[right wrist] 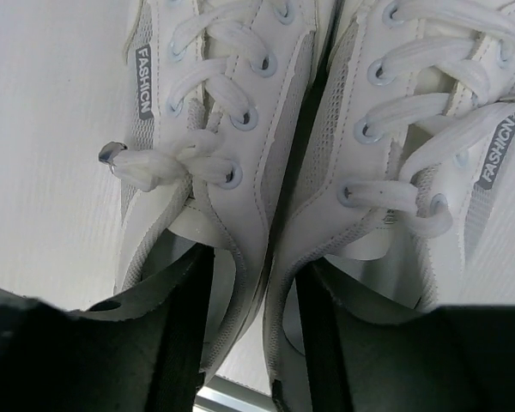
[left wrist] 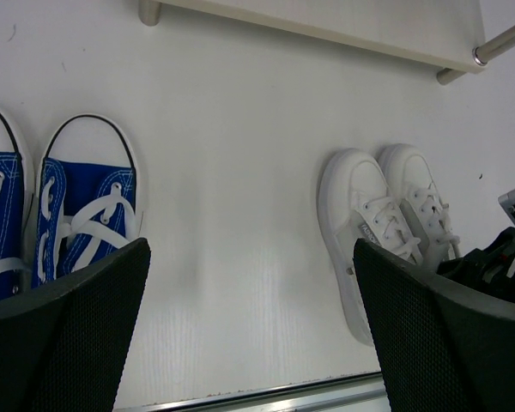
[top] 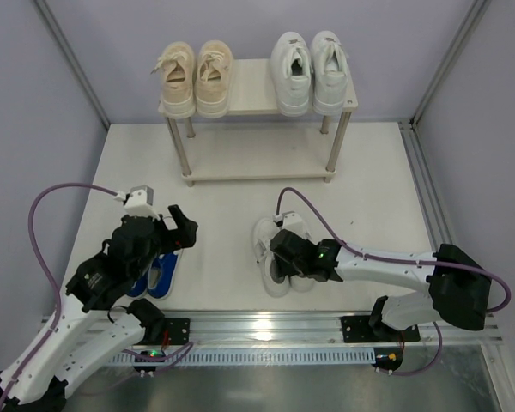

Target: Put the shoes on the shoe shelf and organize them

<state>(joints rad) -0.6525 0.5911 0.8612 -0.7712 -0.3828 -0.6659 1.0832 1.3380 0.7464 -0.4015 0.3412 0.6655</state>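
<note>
**Q:** So where are the shoes sitting right now?

**A:** The shoe shelf (top: 254,90) is at the far side. The beige canvas sneakers (top: 196,79) are on the left of its top board and the big white sneakers (top: 309,73) on the right. The smaller white sneakers (top: 264,247) are on the table (top: 232,206), near right, and the blue sneakers (top: 161,273) near left.

**Q:** And the grippers?

**A:** The left gripper (top: 182,225) hangs over the blue pair, fingers wide apart and holding nothing. The right gripper (right wrist: 255,275) has one finger down in each small white shoe. Can't tell if it's squeezing.
</note>
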